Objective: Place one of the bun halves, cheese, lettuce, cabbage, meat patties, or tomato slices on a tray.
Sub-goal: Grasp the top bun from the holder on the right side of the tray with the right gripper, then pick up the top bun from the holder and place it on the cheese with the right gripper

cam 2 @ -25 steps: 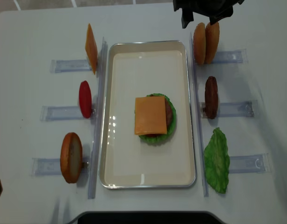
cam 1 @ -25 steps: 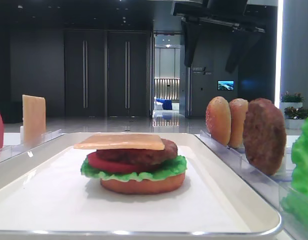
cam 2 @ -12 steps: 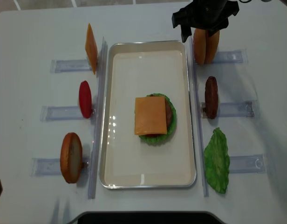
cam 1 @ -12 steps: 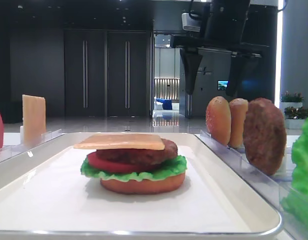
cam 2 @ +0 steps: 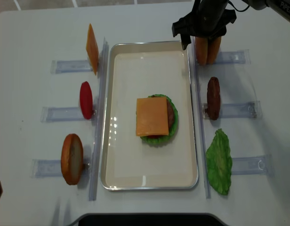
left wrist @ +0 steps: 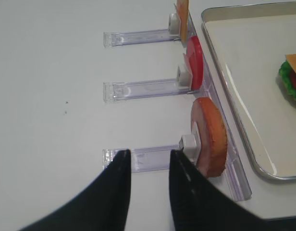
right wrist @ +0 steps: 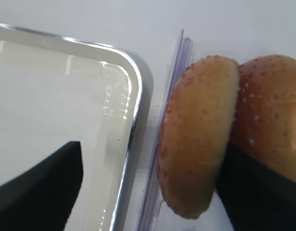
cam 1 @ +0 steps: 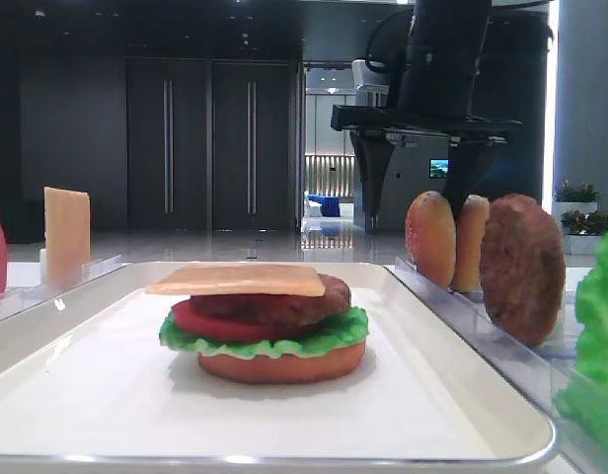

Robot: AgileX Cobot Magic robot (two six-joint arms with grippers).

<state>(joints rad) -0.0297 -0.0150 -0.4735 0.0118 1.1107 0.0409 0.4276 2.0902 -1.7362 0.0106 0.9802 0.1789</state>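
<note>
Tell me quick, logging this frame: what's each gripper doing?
Left gripper: partly open, empty, above the table.
Right gripper: open, straddling the nearer bun top, not yet closed.

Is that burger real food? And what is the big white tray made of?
Probably not real. The bun tops look smooth and waxy, like plastic or foam, and the cheese lies stiff and flat without drooping. The tray looks like metal: its rim shines like a mirror. Inside it looks glossy off-white, maybe a liner.

Tray-level, overhead, two wrist close-ups
</note>
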